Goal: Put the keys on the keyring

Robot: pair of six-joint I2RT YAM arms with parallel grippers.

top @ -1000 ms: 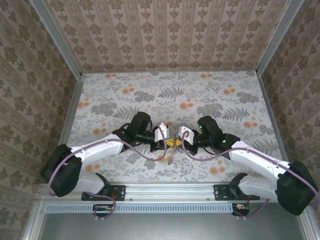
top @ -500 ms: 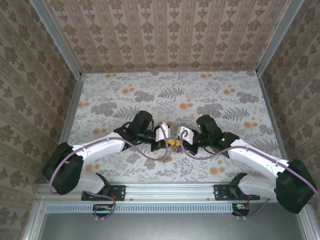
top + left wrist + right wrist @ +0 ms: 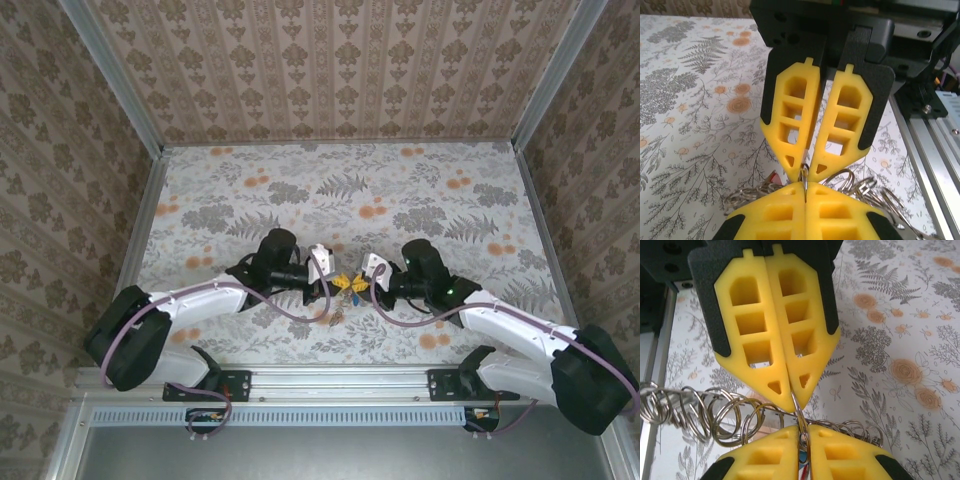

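Lab robot cell: aluminium frame (image 3: 350, 380), wallpapered enclosure walls (image 3: 330, 70), floral-print tabletop (image 3: 340, 190).

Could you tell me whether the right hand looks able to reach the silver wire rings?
Likely yes: the right hand looks part open at a loop of the silver wire rings, with nothing between.

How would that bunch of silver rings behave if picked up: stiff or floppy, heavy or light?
Probably floppy: the rings are loose linked loops trailing sideways from where the left tool pinches them. Likely light, being thin wire. Perhaps slippery: the metal looks smooth and shiny.
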